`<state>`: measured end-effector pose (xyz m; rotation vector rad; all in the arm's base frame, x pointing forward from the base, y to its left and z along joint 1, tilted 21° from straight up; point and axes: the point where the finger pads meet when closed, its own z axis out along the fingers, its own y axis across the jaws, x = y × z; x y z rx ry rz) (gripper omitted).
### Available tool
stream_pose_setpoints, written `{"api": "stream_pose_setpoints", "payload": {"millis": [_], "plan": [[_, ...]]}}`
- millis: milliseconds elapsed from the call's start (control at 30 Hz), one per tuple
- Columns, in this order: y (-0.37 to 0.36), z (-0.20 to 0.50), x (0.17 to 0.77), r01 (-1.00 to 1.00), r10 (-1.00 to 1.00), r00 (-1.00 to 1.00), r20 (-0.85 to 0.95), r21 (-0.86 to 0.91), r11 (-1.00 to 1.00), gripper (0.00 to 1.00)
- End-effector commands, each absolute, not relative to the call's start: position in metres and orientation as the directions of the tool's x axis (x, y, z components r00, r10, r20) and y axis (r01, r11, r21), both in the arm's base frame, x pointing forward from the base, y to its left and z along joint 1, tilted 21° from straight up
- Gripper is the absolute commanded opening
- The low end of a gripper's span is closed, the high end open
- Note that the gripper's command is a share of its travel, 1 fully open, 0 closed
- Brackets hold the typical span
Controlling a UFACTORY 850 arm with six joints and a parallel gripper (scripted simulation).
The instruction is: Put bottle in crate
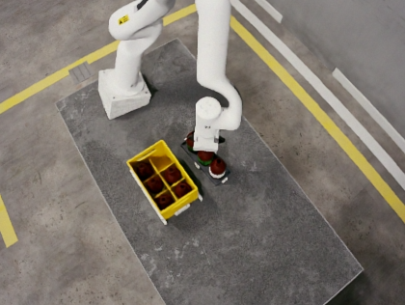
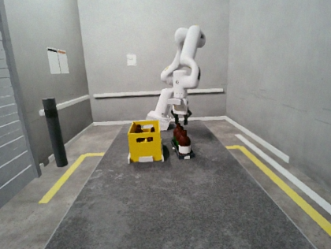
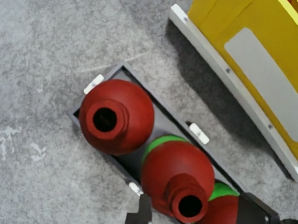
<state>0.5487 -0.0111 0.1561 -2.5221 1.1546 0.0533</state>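
The job stands at its beginning: no bottle has been lifted out, and the whole transfer is left. Three red-brown bottles stand in the tray (image 1: 227,173) (image 2: 188,155) (image 3: 160,104): the white-banded bottle (image 1: 218,166) (image 2: 184,141) (image 3: 117,117) at the end away from the robot base (image 1: 110,97) (image 2: 158,121), the middle bottle (image 1: 205,156) (image 3: 177,172) with green low on its body, and a third bottle (image 1: 190,140) (image 3: 220,211) toward the base, partly hidden. The tray lies toward the counter's (image 1: 241,232) (image 2: 165,197) (image 3: 50,50) long edge on the right of the top view; the yellow crate (image 1: 185,203) (image 2: 145,151) (image 3: 225,25) sits beside it, nearer the opposite long edge. Five of the crate's six slots hold bottles, and the open one is the corner slot on the tray side, at the end facing the base. The hand (image 1: 207,141) (image 2: 180,120) (image 3: 194,215) is above the tray, fingers spread partway with nothing between them. It seems to be lining up on a bottle neck, though which one I cannot tell. Still owed, as I judge it: grip, straight lift clear of the tray, carry over the crate wall, upright lowering until the bottle rests on the slot's bottom, then release, with crate and tray undisturbed. Both look level now.
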Motion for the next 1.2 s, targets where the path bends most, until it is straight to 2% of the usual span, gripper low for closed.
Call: {"api": "stream_pose_setpoints", "payload": {"millis": [0,1167], "plan": [[-0.01,0.154,0.55,-0.738,-0.725,0.665,-0.182,-0.312,-0.598,0.65],[0.001,0.124,0.554,-0.738,-0.725,0.665,-0.182,-0.312,-0.598,0.65]]}}
